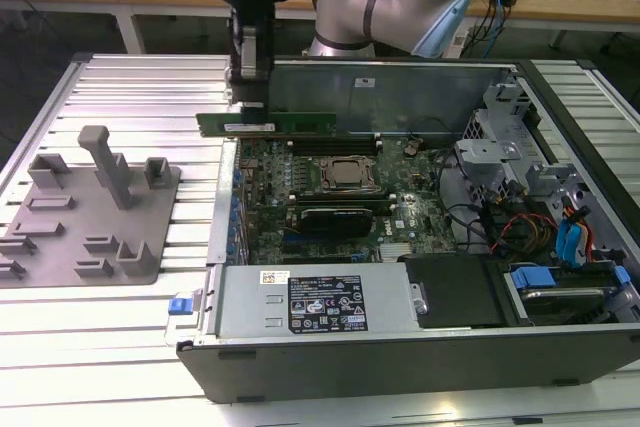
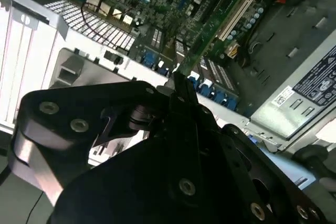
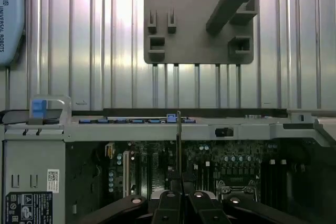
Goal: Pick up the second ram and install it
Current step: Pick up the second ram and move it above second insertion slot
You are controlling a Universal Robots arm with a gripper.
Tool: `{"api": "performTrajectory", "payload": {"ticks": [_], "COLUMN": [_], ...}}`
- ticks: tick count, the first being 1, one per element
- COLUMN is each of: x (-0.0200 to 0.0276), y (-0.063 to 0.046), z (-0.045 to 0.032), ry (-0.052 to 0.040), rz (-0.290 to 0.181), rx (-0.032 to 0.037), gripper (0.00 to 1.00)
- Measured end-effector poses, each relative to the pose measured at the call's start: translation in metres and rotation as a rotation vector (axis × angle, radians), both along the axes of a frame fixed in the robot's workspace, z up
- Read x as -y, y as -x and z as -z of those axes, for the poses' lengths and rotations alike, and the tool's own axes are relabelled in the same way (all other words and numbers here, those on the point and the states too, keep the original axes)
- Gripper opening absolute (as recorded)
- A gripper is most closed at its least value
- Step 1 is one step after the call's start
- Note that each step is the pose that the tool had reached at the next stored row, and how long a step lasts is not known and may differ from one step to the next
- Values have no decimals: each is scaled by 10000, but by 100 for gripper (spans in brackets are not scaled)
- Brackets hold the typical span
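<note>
My gripper (image 1: 250, 87) is shut on the second ram (image 1: 265, 124), a thin green circuit-board stick. It hangs level over the far edge of the motherboard (image 1: 340, 197), near the open computer case's wall on the exterior view's left, and stands apart from the board. In the second wrist view the ram (image 2: 207, 32) runs edge-on out from the black gripper (image 2: 176, 85) over the board. In the first wrist view the ram (image 3: 178, 145) is a thin upright line rising from the gripper (image 3: 179, 195).
The open computer case (image 1: 400, 347) lies on a ribbed metal table (image 1: 130, 97). A grey slotted tray (image 1: 90, 217) with an upright post sits on the exterior view's left. Power supply (image 1: 320, 302), processor socket (image 1: 345, 175), cables and drive bays (image 1: 540, 237) crowd the case.
</note>
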State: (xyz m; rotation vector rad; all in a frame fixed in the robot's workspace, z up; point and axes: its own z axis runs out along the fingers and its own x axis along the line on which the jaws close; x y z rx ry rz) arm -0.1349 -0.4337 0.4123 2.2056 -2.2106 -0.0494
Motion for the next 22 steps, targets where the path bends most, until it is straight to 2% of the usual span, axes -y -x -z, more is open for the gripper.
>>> {"api": "performTrajectory", "payload": {"ticks": [1,6,9,10,13,15,18,22], "x": [0,-7,-61,-106,-168,-197,-270,-346], "y": [-57,-482,-638,-697,-771,-782,-803,-825], "z": [0,17,74,114,198,233,325,411], "ry": [0,-2,0,1,0,-1,0,-1], "rz": [-2,0,-20,-41,-82,-99,-164,-214], "rx": [0,-1,-16,-20,-29,-30,-30,-30], "gripper": [9,9,9,9,9,9,9,9]}}
